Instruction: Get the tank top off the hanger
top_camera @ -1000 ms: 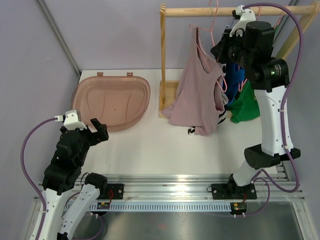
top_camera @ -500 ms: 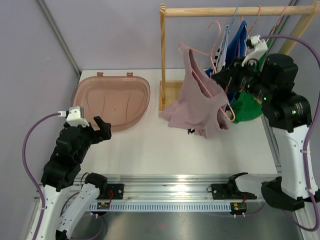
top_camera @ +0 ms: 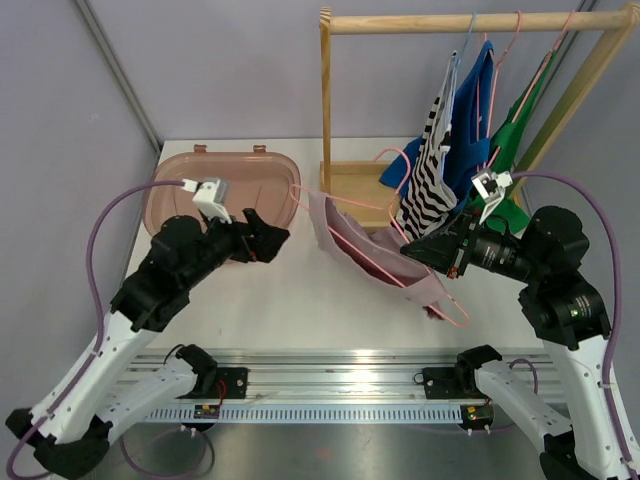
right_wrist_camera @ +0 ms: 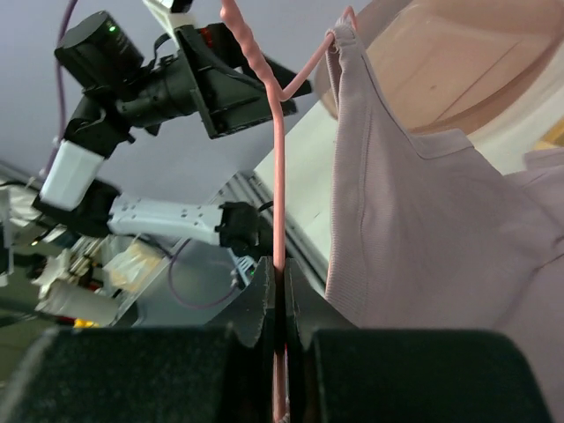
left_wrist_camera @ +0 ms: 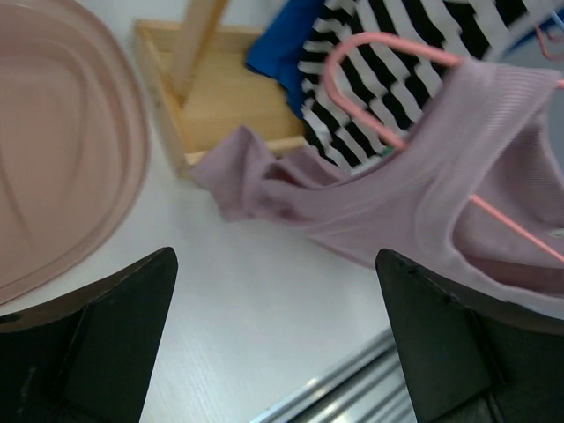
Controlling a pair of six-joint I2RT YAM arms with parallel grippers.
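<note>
The mauve tank top [top_camera: 352,240] hangs on a pink wire hanger [top_camera: 455,312], held tilted well above the table in front of the wooden rack. My right gripper [top_camera: 412,252] is shut on the hanger's wire [right_wrist_camera: 278,176], with the top [right_wrist_camera: 414,220] draped just left of its fingers. My left gripper [top_camera: 275,235] is open, a short way left of the top's loose end and apart from it. In the left wrist view the top [left_wrist_camera: 379,203] and the hanger's shoulder end lie ahead of the wide jaws [left_wrist_camera: 275,264], with nothing between them.
A pink basin [top_camera: 220,200] sits at the back left, beside my left arm. The wooden rack [top_camera: 325,120] stands behind, with striped [top_camera: 430,180], blue [top_camera: 470,110] and green [top_camera: 515,210] garments hanging on it. A metal rail [top_camera: 350,375] runs along the near edge.
My right arm has carried the hanger and tank top off the rack's rail and towards the near edge, well above the table. My left arm has reached forward and right towards it, still open.
</note>
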